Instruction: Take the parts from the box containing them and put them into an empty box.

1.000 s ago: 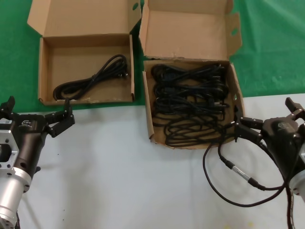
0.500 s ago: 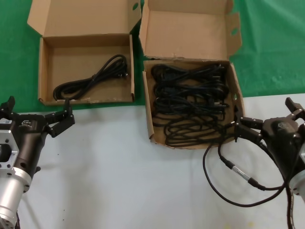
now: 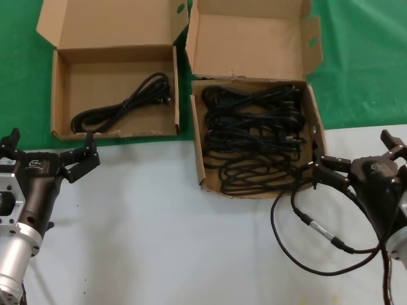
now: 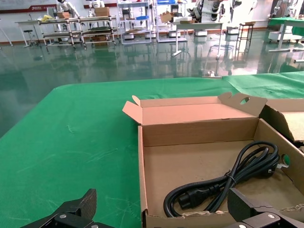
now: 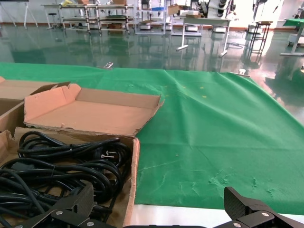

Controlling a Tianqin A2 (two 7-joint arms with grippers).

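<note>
Currently, between picks. Head view: your source box, the squarish one with slotted flaps, is the landmark; it is full of piled black cables. Just left of it sits the wide shallow box, already holding one cable. Left end effector hangs released over the counter, short of that shallow box. Right end effector is spread and empty at the source box's near right corner; a thin wire trails from it across the counter.

Left wrist view: the delivered cable lies coiled inside the shallow box.

Right wrist view: the pile sits just ahead of the spread fingers.

Next, I judge, you reach into the pile and single out one bundle; tangling is the risk.
</note>
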